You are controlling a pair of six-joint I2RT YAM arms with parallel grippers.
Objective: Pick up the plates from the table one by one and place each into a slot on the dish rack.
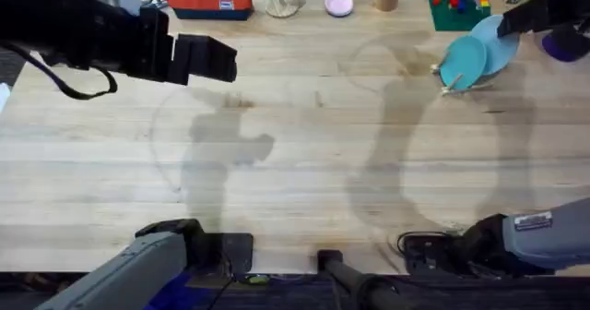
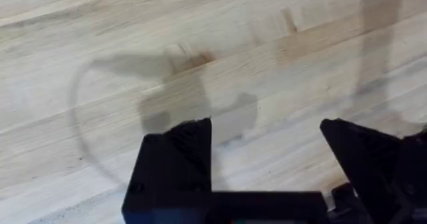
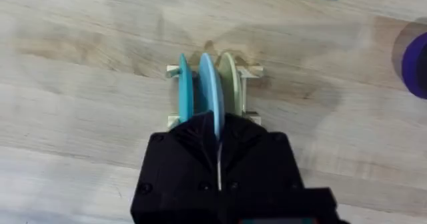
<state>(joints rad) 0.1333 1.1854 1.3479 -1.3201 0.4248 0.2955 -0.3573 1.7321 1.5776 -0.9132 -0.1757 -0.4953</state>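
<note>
Holding the pale sky-blue plate by its edge, our right claw has its two black fingers pressed together on it. The plate stands up on its edge in a slot of the small wooden dish rack, straight out in front of the claw. Just beside it on one side stands a teal plate, and on the other side a pale green plate. From above, we see the rack with its plates at the far right of the table, with the right claw on the blue one.

Our left claw hangs over bare wood. Its fingers are wide apart and hold nothing. Only its own shadow lies on the planks below it.
</note>
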